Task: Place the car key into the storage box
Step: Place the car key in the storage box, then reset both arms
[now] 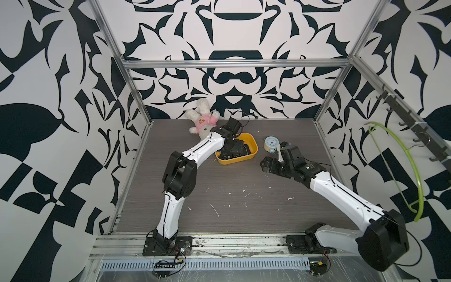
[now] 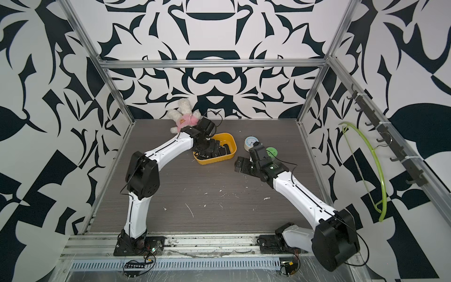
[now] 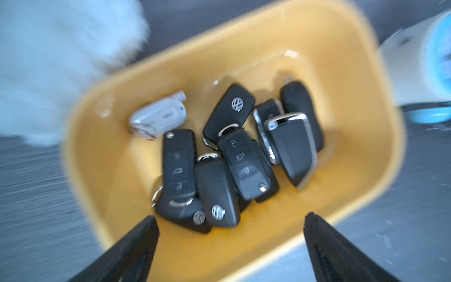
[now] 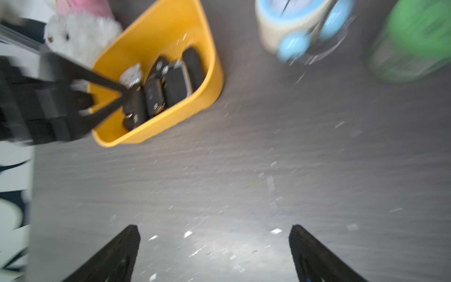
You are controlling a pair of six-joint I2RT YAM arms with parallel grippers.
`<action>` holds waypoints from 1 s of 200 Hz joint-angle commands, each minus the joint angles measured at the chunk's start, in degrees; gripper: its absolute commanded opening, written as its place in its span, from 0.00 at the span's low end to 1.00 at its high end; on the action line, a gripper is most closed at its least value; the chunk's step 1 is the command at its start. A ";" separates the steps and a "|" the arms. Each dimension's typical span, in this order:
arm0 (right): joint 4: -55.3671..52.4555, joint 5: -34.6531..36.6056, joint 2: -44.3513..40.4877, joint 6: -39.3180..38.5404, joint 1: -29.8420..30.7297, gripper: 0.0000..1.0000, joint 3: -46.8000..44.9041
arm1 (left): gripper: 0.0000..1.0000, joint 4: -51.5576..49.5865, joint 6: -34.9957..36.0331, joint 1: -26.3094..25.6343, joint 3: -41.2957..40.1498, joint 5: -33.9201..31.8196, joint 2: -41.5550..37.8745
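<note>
Behind left arm (image 1: 207,146), storage box (image 1: 238,160) half hidden

Table scene, in both top views: the storage box (image 1: 238,161) rests on the table (image 1: 244,195) just above the frame's centre, a heap of car keys (image 3: 246,168) lying inside it. The plush toy (image 1: 202,119) lies up and left of the box. The alarm clock (image 1: 271,144) stands to its right, with a round container (image 2: 272,151) beyond.

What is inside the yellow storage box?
The storage box holds piled car keys: mostly black, one silver key. They overlap, so whatever lies beneath them is hidden.
</note>
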 commanded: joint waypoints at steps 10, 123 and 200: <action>2.22 17.53 -5.07 -14.54 -2.76 0.99 -2.07 | 0.99 -0.11 -0.94 0.76 -6.37 -5.82 -13.03; 63.64 30.42 4.81 -34.11 -12.89 0.99 -29.20 | 0.99 27.65 3.92 26.90 -59.36 -15.95 -49.03; 70.96 25.56 8.86 -38.55 -13.22 1.00 -27.93 | 0.99 61.42 12.17 29.31 -78.11 -16.08 -43.25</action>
